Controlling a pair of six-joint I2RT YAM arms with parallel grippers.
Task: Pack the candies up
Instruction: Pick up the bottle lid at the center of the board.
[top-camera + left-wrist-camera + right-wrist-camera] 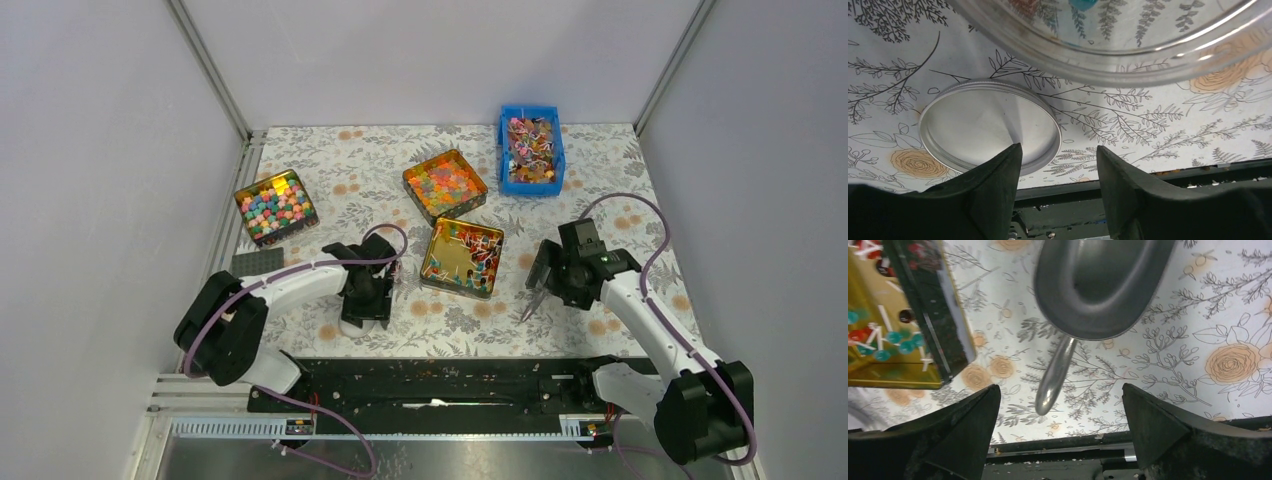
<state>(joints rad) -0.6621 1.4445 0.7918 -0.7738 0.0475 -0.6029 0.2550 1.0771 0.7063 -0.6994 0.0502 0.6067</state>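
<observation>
Candies [530,150] heaped in far blue bin [504,150]; some scattered in near centre tin [448,265]. Empty scoop [1098,290] seen before right gripper [1060,390]. Left gripper [1058,150], right gripper: jaws parted, nothing grasped.

The gold tin [462,257] is gleaming like glossy metal. Right of it, a smooth steel scoop [1098,285] is shining. Left of it, a brushed metal lid [990,127] is looking satiny beside a clear, glossy jar [1108,45]. The flowered table cover [600,170] is looking matt.
</observation>
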